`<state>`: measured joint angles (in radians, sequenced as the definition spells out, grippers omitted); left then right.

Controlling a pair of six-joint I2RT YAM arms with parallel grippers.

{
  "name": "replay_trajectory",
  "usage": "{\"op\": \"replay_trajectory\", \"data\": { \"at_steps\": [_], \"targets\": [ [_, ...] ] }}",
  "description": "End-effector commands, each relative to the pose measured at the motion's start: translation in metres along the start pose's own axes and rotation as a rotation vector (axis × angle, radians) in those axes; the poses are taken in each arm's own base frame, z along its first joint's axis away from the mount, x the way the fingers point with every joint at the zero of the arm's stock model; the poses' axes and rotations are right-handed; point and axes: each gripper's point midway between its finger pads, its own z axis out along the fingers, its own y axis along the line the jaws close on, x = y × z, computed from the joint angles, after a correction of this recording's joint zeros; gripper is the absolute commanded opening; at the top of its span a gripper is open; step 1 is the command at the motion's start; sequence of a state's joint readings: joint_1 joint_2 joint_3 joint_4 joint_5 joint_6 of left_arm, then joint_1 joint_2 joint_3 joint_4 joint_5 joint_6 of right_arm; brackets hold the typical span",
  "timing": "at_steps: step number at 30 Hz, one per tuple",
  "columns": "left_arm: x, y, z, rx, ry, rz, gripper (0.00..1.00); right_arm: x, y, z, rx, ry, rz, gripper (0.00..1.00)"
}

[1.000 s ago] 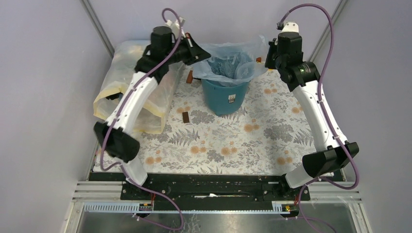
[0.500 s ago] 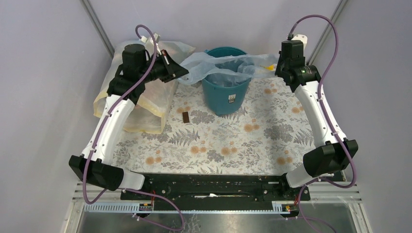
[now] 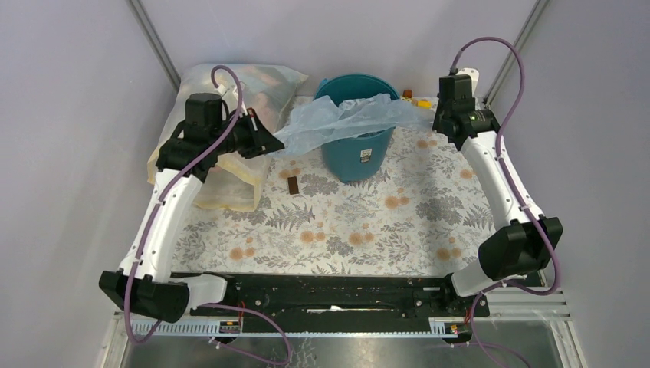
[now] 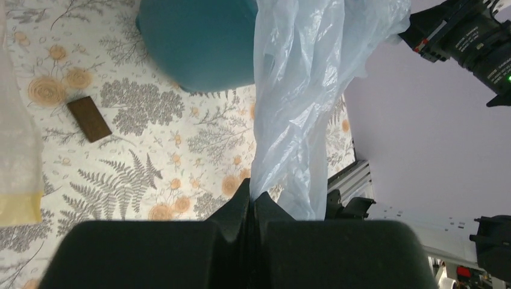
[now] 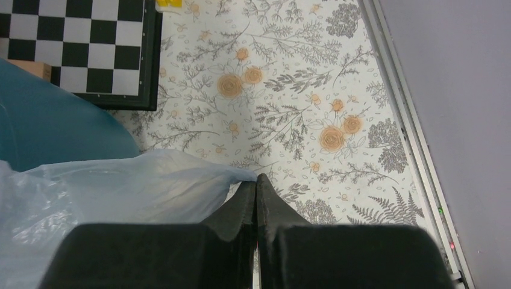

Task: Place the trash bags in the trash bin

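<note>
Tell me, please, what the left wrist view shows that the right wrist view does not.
Only the left wrist view shows a small brown block on the floral cloth, an edge of the yellowish sack, and part of the right arm beyond. Only the right wrist view shows a checkerboard. Both show the teal bin and the pale blue bag. The left gripper and the right gripper are each shut on it.

The trash bag [image 3: 337,123] is thin, crinkly, translucent plastic film. The trash bin [image 3: 341,157] is smooth, hard teal plastic. The floral surface [image 3: 368,222] looks matt, possibly printed cloth. The left pincer [image 4: 252,201] and right pincer [image 5: 256,186] are matt black.
</note>
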<state>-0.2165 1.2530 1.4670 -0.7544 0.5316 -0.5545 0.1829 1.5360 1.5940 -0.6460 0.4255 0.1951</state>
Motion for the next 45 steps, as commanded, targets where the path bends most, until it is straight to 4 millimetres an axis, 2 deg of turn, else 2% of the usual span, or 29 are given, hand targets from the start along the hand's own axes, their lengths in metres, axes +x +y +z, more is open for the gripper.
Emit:
{"op": "replay_trajectory", "data": {
  "at_steps": [1,4,7,10,13,15,18,22,25,28,31,36,38,41,45],
  "targets": [
    [0.009,0.001,-0.024,-0.036,0.003,0.060,0.00,-0.004,-0.010,-0.016,-0.003,-0.037,0.029,0.03],
    [0.022,0.019,-0.020,-0.090,0.044,0.053,0.00,0.007,-0.010,-0.012,-0.003,-0.024,0.028,0.04],
    [0.037,0.037,-0.008,-0.117,0.097,0.029,0.00,0.019,-0.010,-0.003,0.014,-0.003,0.026,0.03],
    [0.036,0.061,0.006,-0.192,0.078,0.024,0.00,0.025,-0.008,0.013,0.039,0.008,0.027,0.03],
    [0.011,0.083,0.023,-0.287,-0.010,0.017,0.00,0.015,0.003,0.028,0.028,0.004,0.043,0.04],
    [-0.010,0.090,0.034,-0.313,-0.084,0.007,0.00,0.003,0.015,0.036,-0.005,-0.013,0.054,0.06],
    [-0.038,0.086,0.050,-0.272,-0.204,-0.005,0.00,-0.009,0.027,0.045,-0.040,-0.037,0.048,0.11],
    [-0.067,0.071,0.061,-0.171,-0.337,-0.013,0.00,-0.024,0.039,0.045,-0.114,-0.092,0.032,0.25],
    [-0.082,0.057,0.064,-0.107,-0.370,0.008,0.00,-0.033,0.044,0.038,-0.162,-0.124,0.028,0.33],
    [-0.083,0.043,0.067,-0.034,-0.348,0.044,0.03,-0.036,0.045,0.031,-0.191,-0.143,0.018,0.40],
    [-0.070,0.036,0.069,0.030,-0.312,0.045,0.06,-0.028,0.042,0.021,-0.208,-0.141,0.010,0.42],
    [-0.036,0.036,0.066,0.087,-0.269,-0.003,0.10,0.010,0.040,0.011,-0.264,-0.119,0.012,0.53],
    [-0.027,0.037,0.062,0.090,-0.262,-0.001,0.12,0.019,0.040,0.004,-0.299,-0.142,0.001,0.54],
    [-0.026,0.030,0.051,0.099,-0.270,0.026,0.14,0.013,0.045,-0.020,-0.397,-0.236,-0.033,0.57],
    [-0.032,0.019,0.038,0.112,-0.298,0.059,0.15,-0.004,0.064,-0.071,-0.614,-0.442,-0.088,0.62]
  ]
}}
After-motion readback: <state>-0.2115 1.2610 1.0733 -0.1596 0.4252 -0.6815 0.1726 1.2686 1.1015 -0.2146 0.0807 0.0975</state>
